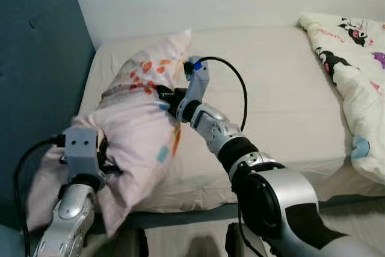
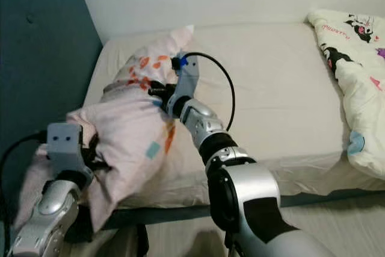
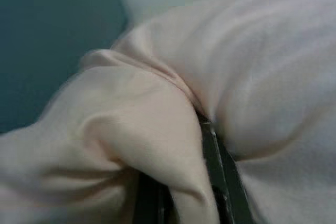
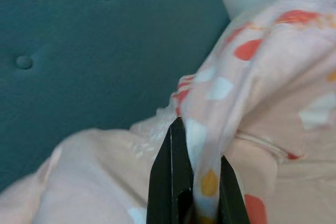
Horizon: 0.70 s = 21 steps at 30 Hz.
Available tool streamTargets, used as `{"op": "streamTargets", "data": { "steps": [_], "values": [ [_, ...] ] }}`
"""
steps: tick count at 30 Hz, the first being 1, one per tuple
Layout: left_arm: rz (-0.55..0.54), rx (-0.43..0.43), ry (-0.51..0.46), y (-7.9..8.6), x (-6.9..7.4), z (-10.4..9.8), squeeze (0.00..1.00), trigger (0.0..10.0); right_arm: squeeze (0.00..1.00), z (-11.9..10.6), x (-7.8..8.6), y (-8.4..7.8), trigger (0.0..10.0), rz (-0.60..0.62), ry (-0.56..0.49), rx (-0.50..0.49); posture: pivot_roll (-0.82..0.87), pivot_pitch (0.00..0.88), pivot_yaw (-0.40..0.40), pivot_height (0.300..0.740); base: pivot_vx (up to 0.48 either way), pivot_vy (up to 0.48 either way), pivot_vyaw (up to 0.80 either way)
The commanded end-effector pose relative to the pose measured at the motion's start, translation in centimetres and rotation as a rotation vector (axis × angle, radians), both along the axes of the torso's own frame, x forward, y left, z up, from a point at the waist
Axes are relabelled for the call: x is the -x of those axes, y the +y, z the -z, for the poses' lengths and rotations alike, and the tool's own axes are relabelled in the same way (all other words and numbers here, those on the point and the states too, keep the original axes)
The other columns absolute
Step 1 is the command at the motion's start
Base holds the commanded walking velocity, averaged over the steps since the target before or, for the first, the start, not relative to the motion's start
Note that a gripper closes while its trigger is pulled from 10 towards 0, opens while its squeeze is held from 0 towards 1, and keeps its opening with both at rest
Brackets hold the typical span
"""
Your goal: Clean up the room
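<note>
Both hands grip a pink pillow (image 1: 141, 118) at the bed's (image 1: 277, 100) headboard end; left hand (image 1: 107, 162) pinches its near corner, right hand (image 1: 163, 93) its far edge — mid-placement; next, likely settling it flat.

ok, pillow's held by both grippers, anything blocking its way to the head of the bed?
Nothing visible. The pillow is pinched by the left gripper and right gripper; the mattress by the teal headboard is bare. The quilt lies at the far end.
</note>
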State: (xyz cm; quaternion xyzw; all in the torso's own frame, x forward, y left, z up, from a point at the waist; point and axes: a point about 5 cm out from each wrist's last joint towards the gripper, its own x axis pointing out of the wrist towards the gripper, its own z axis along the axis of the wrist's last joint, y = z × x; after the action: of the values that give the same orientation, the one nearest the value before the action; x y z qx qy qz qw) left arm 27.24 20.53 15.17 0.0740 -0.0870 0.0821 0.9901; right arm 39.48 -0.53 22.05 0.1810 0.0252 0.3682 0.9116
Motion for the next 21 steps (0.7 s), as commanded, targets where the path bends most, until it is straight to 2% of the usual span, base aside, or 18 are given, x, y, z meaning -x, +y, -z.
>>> {"op": "streamTargets", "data": {
  "steps": [1,2,3,4,7,9,10,11,12,13,14,15,17,18,20,21],
  "values": [
    [-0.064,-0.05,-0.046,0.3,0.3,-0.3,0.0,0.0,0.0,-1.2,0.4,1.1,0.0,-0.062,-0.079,0.004,0.11,0.203,-0.051,0.582,0.0,0.0,0.0],
    [-0.144,-0.114,-0.088,0.4,0.7,-0.7,0.0,0.0,0.0,-1.3,0.5,1.4,0.0,-0.089,-0.094,-0.001,0.12,0.202,-0.051,0.582,0.0,0.0,0.0],
    [-0.144,-0.114,-0.088,0.4,0.7,-0.7,0.0,0.0,0.0,-1.3,0.5,1.4,0.0,-0.089,-0.094,-0.001,0.12,0.202,-0.051,0.582,0.0,0.0,0.0],
    [-0.199,-0.162,-0.122,0.5,1.1,-0.9,0.0,0.0,0.0,-1.6,0.6,1.5,0.0,-0.108,-0.107,-0.003,0.12,0.201,-0.052,0.582,0.0,0.0,0.0],
    [-0.215,-0.191,-0.139,0.6,1.4,-0.9,0.0,0.0,0.0,-1.7,0.6,1.5,0.0,-0.13,-0.117,0.0,0.13,0.201,-0.057,0.582,0.0,0.0,0.0],
    [-0.179,-0.181,-0.126,0.5,1.6,-0.3,0.0,0.0,0.0,-1.5,0.8,1.7,0.0,-0.159,-0.124,0.024,0.13,0.201,-0.06,0.582,0.0,0.0,0.0],
    [-0.113,-0.17,-0.096,0.5,1.8,0.4,0.0,0.0,0.0,-0.9,1.0,1.8,0.0,-0.187,-0.124,0.062,0.13,0.202,-0.063,0.582,0.0,0.0,0.0],
    [-0.113,-0.17,-0.096,0.5,1.8,0.4,0.0,0.0,0.0,-0.9,1.0,1.8,0.0,-0.187,-0.124,0.062,0.13,0.202,-0.063,0.582,0.0,0.0,0.0],
    [-0.055,-0.161,-0.063,0.5,2.1,1.4,0.0,0.0,0.0,0.4,1.2,1.8,0.0,-0.199,-0.118,0.134,0.14,0.203,-0.062,0.582,0.0,0.0,0.0],
    [-0.055,-0.161,-0.063,0.5,2.1,1.4,0.0,0.0,0.0,0.4,1.2,1.8,0.0,-0.199,-0.118,0.134,0.14,0.203,-0.062,0.582,0.0,0.0,0.0],
    [0.009,-0.146,-0.013,0.6,2.6,2.5,0.0,0.0,0.0,2.1,1.5,1.5,0.0,-0.2,-0.103,0.208,0.14,0.202,-0.061,0.582,0.0,0.0,0.0],
    [0.009,-0.146,-0.013,0.6,2.6,2.5,0.0,0.0,0.0,2.1,1.5,1.5,0.0,-0.2,-0.103,0.208,0.14,0.202,-0.061,0.582,0.0,0.0,0.0],
    [0.094,-0.157,0.068,0.5,3.5,4.3,0.0,0.0,0.0,5.2,2.1,0.6,0.0,-0.192,-0.063,0.301,0.14,0.204,-0.059,0.582,0.0,0.0,0.0],
    [0.094,-0.157,0.068,0.5,3.5,4.3,0.0,0.0,0.0,5.2,2.1,0.6,0.0,-0.192,-0.063,0.301,0.14,0.204,-0.059,0.582,0.0,0.0,0.0],
    [0.135,-0.159,0.113,0.2,4.2,5.2,0.0,0.0,0.0,7.2,2.5,-0.4,0.0,-0.17,-0.019,0.33,0.14,0.206,-0.053,0.582,0.0,0.0,0.0],
    [0.135,-0.159,0.113,0.2,4.2,5.2,0.0,0.0,0.0,7.2,2.5,-0.4,0.0,-0.17,-0.019,0.33,0.14,0.206,-0.053,0.582,0.0,0.0,0.0]
  ]
}}
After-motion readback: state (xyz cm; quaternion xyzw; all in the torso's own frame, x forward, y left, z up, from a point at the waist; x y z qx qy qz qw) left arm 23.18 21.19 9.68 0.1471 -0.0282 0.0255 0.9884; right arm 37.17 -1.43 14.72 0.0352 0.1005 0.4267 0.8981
